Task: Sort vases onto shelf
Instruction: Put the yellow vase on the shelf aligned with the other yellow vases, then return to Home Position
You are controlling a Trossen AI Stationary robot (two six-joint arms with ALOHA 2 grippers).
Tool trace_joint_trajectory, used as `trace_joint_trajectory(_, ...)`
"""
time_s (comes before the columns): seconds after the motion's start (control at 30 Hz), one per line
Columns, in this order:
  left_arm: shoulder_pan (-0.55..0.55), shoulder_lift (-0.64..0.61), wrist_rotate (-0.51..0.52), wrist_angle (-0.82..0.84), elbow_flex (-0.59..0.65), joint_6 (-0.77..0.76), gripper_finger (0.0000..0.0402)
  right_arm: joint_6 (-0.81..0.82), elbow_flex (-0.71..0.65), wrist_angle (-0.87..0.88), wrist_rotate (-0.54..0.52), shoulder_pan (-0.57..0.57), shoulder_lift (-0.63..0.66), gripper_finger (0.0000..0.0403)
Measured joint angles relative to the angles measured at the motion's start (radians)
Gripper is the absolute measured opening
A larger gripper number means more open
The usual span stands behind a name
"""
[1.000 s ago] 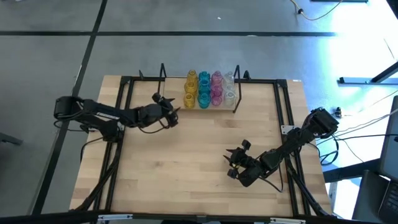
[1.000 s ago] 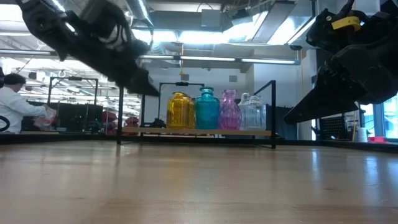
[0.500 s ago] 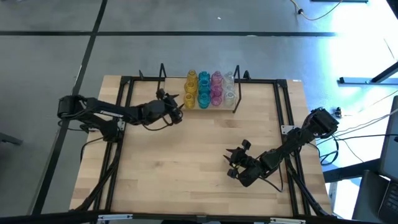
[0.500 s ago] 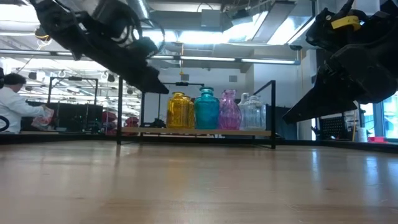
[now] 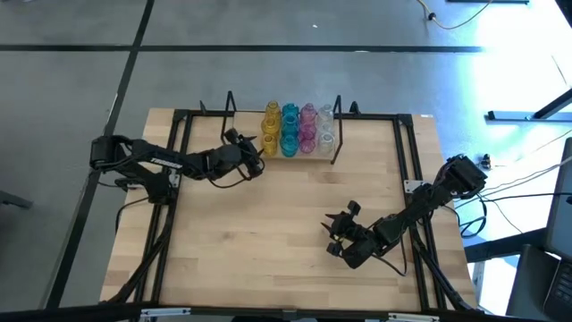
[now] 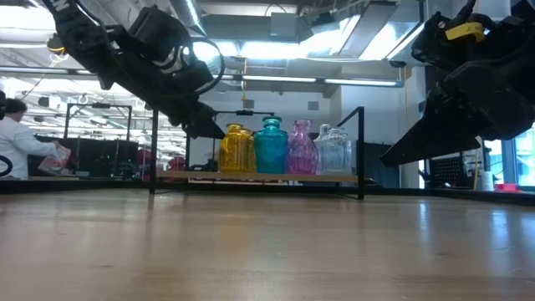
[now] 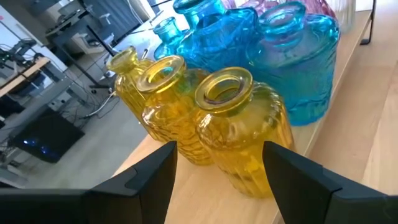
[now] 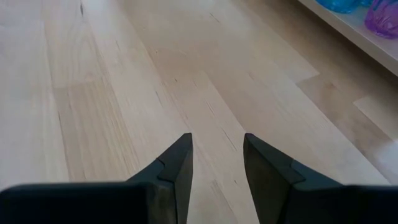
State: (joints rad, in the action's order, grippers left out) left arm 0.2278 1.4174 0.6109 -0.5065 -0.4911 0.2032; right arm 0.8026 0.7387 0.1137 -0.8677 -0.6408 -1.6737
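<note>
The shelf (image 5: 332, 143) stands at the table's far edge, a light board between two black wire uprights. On the board stand rows of yellow vases (image 5: 269, 132), teal vases (image 5: 290, 130), pink vases (image 5: 308, 128) and clear vases (image 5: 326, 127), each resting on its base. My left gripper (image 5: 258, 154) is open at the shelf's left near corner. Its fingers stand just short of the nearest yellow vase (image 7: 245, 127). My right gripper (image 5: 332, 234) hangs open above bare table at the near right, with nothing between its fingers (image 8: 214, 155). My left gripper comes at the nearest yellow vase's body (image 7: 273, 134) slanting down from the table's left near side, both fingertips still short of it. One finger (image 7: 292, 168) overlaps the vase's side in the wrist view. I cannot tell whether it touches. The vase stands upright on the board.
A black frame (image 5: 183, 143) runs around the wooden tabletop, just inside its edges. Bare wood (image 5: 268, 233) spreads between the two arms. Beyond the table a person (image 6: 21, 142) sits in the room at the far left of the low view.
My left gripper has moved toward the table's right edge and the shelf, closing in on the nearest yellow vase, its opening unchanged. In the last half second the shelf with all its vases has slid a little toward the table's left.
</note>
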Motion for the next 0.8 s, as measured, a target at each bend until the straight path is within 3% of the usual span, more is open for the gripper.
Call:
trace_joint_trajectory(0.27,0.010,0.000,-0.014,-0.013,0.000,0.008,0.0231,0.001,0.000,0.000,0.000,0.000,0.000,0.0127)
trace_joint_trajectory(0.6,0.094,0.003,-0.201,-0.037,0.000,0.003,0.0231,0.001,0.000,0.000,0.000,0.000,0.000,0.0127)
trace_joint_trajectory(0.8,0.068,-0.009,-0.192,-0.026,0.000,0.010,0.0231,0.001,0.000,0.000,0.001,0.000,0.000,0.0127)
